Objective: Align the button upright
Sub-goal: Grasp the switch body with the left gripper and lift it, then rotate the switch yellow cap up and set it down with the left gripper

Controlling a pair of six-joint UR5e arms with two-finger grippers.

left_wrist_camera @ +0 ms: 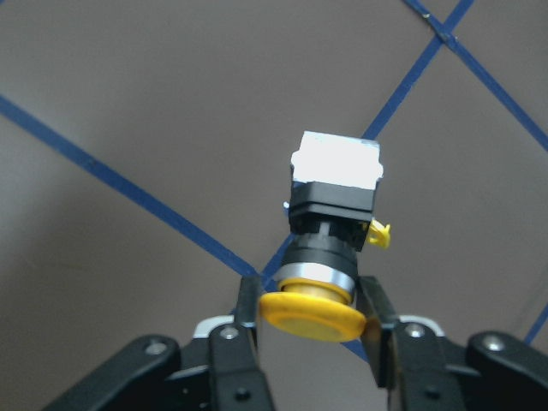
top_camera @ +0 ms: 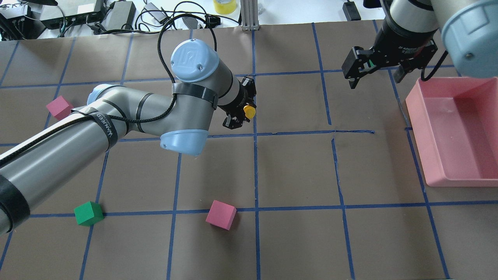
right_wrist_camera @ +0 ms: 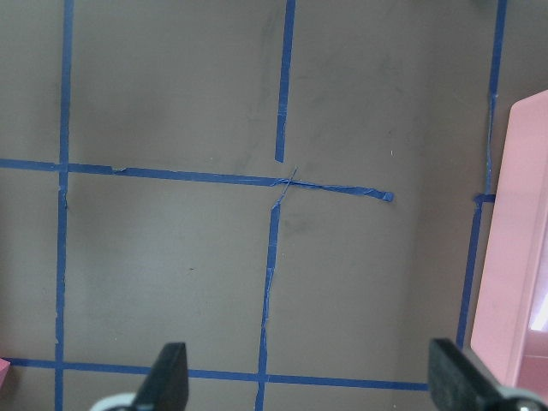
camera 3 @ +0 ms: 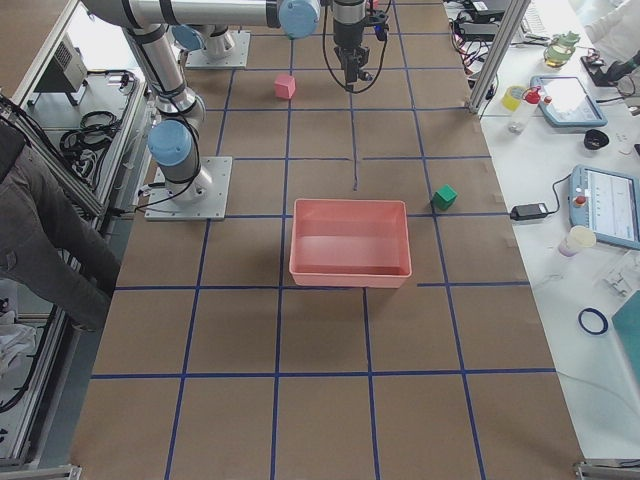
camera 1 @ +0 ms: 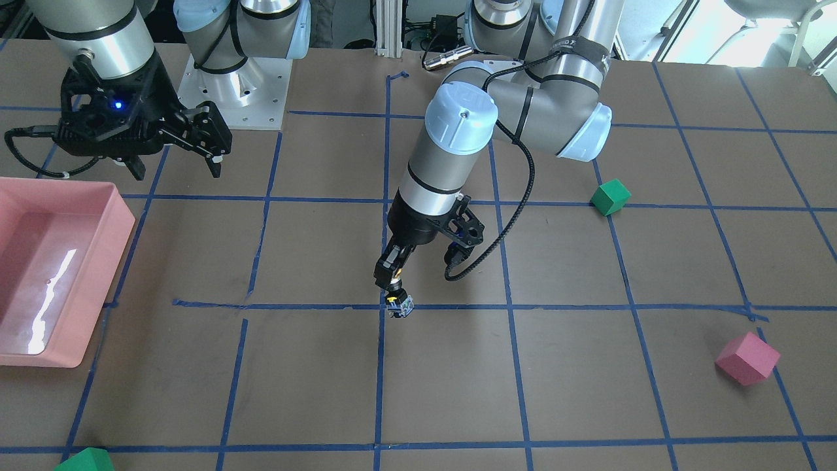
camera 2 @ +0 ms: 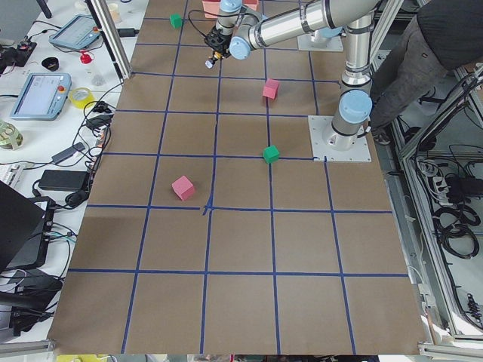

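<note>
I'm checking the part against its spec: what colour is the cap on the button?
Yellow. The button shows its cap best in the left wrist-mounted view.

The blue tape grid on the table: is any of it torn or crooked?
Yes. Near the pink tray, one tape line is wrinkled and stops short. The strip crossing it is frayed, with a gap at the junction, and its two parts do not line up.

The button [left_wrist_camera: 330, 248] sits in the left gripper [left_wrist_camera: 312, 310], tray [top_camera: 467, 182] beside the right gripper [top_camera: 374, 79].
</note>
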